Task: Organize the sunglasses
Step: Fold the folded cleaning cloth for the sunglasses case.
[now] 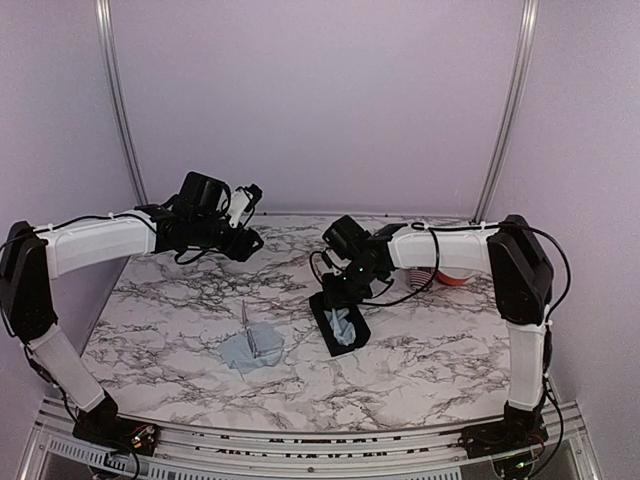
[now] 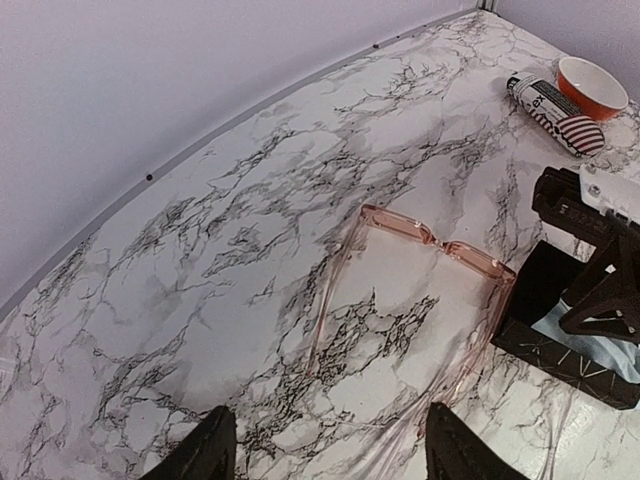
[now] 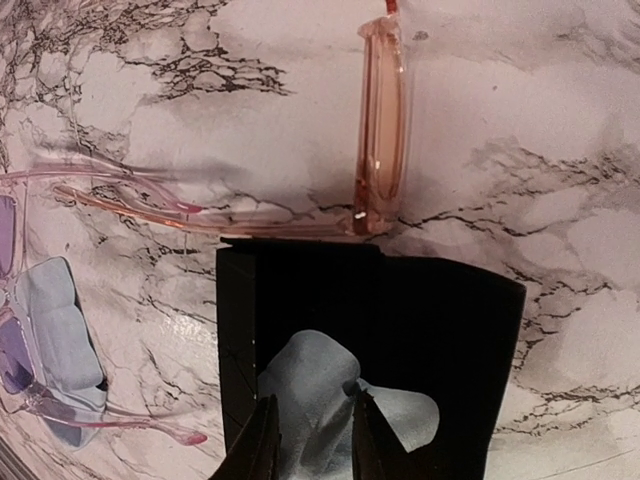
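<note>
The clear pinkish-framed sunglasses [image 2: 440, 245] lie unfolded mid-frame in the left wrist view, just beside the black case [image 3: 440, 320], the left gripper [image 2: 328, 435] spread wide and empty at bottom, the right gripper [image 3: 312, 425] straddling the case's blue cloth [image 3: 310, 380] (pinching or not, I cannot tell).

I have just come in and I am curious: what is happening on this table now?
The right gripper is down in the open black case, its fingers on either side of a fold of the pale blue cloth; whether it grips is unclear. The left gripper hovers open above the pink clear-framed sunglasses, which lie unfolded beside the case. A second pair rests on another blue cloth. Neither pair is in a case.
</note>
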{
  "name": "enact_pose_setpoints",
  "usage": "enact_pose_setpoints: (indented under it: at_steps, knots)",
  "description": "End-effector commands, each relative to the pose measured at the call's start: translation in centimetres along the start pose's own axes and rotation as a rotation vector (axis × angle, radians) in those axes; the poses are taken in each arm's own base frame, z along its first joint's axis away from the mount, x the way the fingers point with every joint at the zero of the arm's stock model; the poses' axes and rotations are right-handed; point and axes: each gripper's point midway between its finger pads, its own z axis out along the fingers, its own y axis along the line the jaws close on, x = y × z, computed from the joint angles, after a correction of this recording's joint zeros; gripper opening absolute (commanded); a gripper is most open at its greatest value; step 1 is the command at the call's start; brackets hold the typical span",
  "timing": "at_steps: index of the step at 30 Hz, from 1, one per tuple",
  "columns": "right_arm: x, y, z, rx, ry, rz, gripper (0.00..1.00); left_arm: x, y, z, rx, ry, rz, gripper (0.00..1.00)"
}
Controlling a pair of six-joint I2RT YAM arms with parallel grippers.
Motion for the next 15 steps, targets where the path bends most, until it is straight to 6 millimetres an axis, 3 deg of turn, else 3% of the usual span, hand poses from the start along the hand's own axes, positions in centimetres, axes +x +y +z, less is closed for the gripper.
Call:
enact_pose_setpoints:
  at_steps: [1,6,12,15]
  knots:
    - [-0.46,0.29,0.55,0.011,0.010,0.006,0.25,-1.61,0.10,-1.43,-0.002,-0.063,-0.008,0.64]
    - [-0.34,0.22,0.89,0.016,0.015,0.008,0.17,-1.45,0.04,-1.41,-0.001,-0.062,-0.006,0.63]
    - [-0.54,0.16,0.89,0.019,0.003,0.014,0.01,-1.38,0.08,-1.44,-0.002,-0.061,-0.007,0.62]
    - [-0.94,0.25,0.86,0.016,-0.014,0.024,0.00,-1.50,0.02,-1.56,0.000,-0.065,-0.008,0.62]
